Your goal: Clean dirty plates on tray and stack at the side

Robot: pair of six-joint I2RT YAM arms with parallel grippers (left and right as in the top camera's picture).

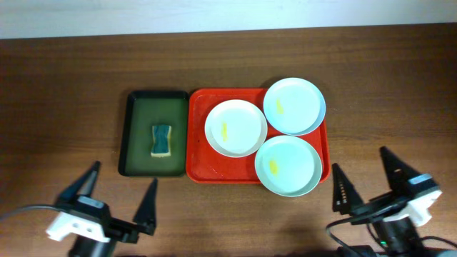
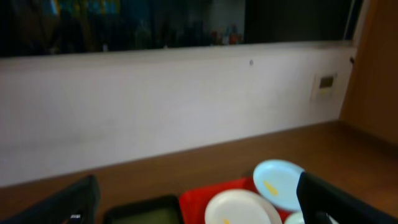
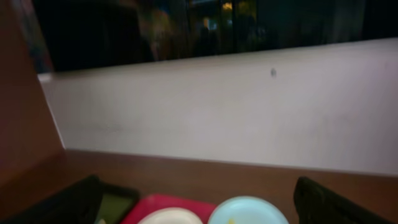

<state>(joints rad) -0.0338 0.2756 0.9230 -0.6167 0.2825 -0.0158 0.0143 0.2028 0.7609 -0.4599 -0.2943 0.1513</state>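
We see bare table (image 1: pixel 57 86) on three sides of the red tray (image 1: pixel 214 168): a wide stretch to its right, a band beyond its far edge, and a narrower strip along its near edge. A dark green tray (image 1: pixel 139 143) sits just beside the red tray's left edge and holds a sponge (image 1: pixel 162 139).

The three plates crowd the red tray. The white plate (image 1: pixel 235 128) lies inside it. One blue-green plate (image 1: pixel 293 106) hangs over the far right corner, and the other blue-green plate (image 1: pixel 288 165) hangs over the near right corner. Each carries a small yellow smear. The plates meet rim to rim, and we cannot tell which rim lies on top.

Both wrist views are blurred and cut the red tray and plates off at the bottom edge. Only dark finger stubs show in their lower corners.

The left gripper (image 1: pixel 124 172) hangs off the green tray's near edge with its fingers spread wide, holding and touching nothing. The right gripper (image 1: pixel 358 157), just off the red tray's near right corner, is likewise spread wide and empty.
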